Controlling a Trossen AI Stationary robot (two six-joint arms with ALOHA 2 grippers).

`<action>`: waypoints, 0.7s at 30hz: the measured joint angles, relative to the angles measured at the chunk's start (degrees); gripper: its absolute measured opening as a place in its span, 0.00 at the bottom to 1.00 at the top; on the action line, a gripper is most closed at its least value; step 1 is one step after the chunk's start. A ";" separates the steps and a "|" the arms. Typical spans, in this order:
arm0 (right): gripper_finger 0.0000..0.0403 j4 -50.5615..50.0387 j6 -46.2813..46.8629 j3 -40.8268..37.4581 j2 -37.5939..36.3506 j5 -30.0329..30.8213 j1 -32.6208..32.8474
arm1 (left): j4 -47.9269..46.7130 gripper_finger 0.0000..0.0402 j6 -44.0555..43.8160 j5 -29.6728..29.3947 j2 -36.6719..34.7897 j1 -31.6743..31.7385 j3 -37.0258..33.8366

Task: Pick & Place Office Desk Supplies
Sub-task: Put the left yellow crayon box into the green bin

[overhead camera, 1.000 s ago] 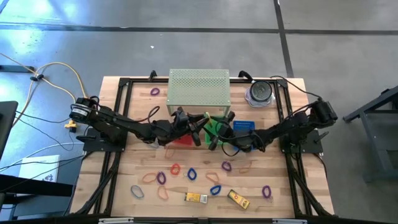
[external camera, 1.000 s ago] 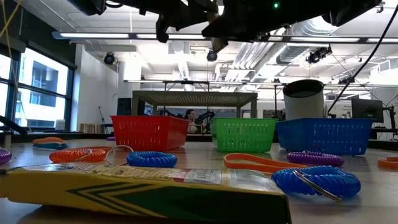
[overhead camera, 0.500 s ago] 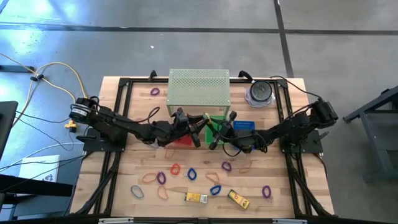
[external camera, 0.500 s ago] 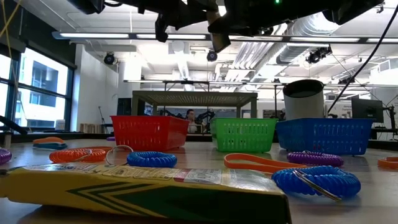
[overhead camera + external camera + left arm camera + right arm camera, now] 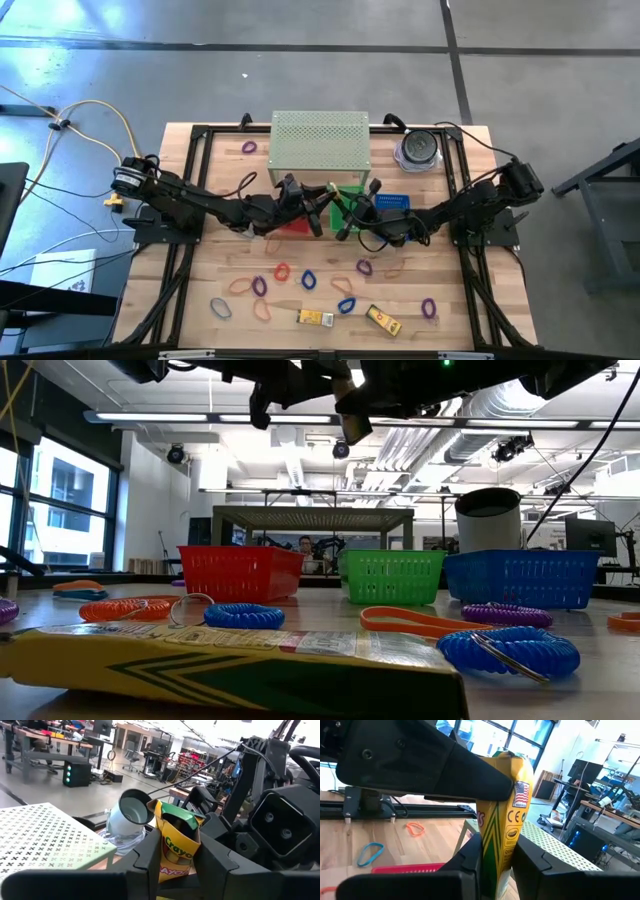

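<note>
A yellow crayon box (image 5: 176, 842) hangs in the air between my two grippers, over the red basket (image 5: 290, 226) and the green basket (image 5: 352, 194) at mid-table. Its flap end is open. My left gripper (image 5: 318, 206) reaches in from the table's left and is shut on the box. My right gripper (image 5: 343, 212) comes from the right and is shut on the same box (image 5: 504, 815). Rubber-band loops (image 5: 282, 271) and two more yellow boxes (image 5: 315, 318) (image 5: 382, 320) lie flat on the near half of the table. My left gripper pinches the crayon box by its two broad faces (image 5: 169, 865) between its two fingers. The box's open flap end (image 5: 177, 817) sticks out past the fingertips. The fingers come roughly level from the table's left. The box is lifted clear of the table. My right gripper pinches the same box low on its sides (image 5: 496, 857) between its two fingers, roughly level from the table's right. The box stands up beyond the fingertips, where a finger (image 5: 435, 765) of my left gripper lies against it.
A blue basket (image 5: 393, 201) stands right of the green one. A pale green perforated shelf (image 5: 320, 140) sits behind the baskets, with a round container (image 5: 418, 150) at the far right. A black frame rail (image 5: 470, 290) runs along the table's sides. In the low view a yellow box (image 5: 230, 660) lies close to the camera.
My right gripper has shut its fingers on the crayon box that my left gripper holds. The box and my left gripper have stayed where they were.
</note>
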 joint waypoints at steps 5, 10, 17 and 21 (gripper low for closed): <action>0.16 -0.50 -0.20 0.00 0.00 0.00 0.01 | 0.04 0.30 0.34 0.07 0.00 0.01 0.00; 0.15 -1.15 -0.26 0.00 0.00 -0.03 0.00 | 0.19 0.37 -0.44 0.12 0.02 0.00 0.00; 0.15 -1.26 -0.26 0.00 0.00 -0.03 0.04 | 0.46 0.39 2.55 0.28 0.02 -0.13 0.00; 0.15 -1.44 -1.10 -0.01 0.00 -0.08 0.34 | 0.40 0.39 5.04 0.04 0.02 -1.28 0.00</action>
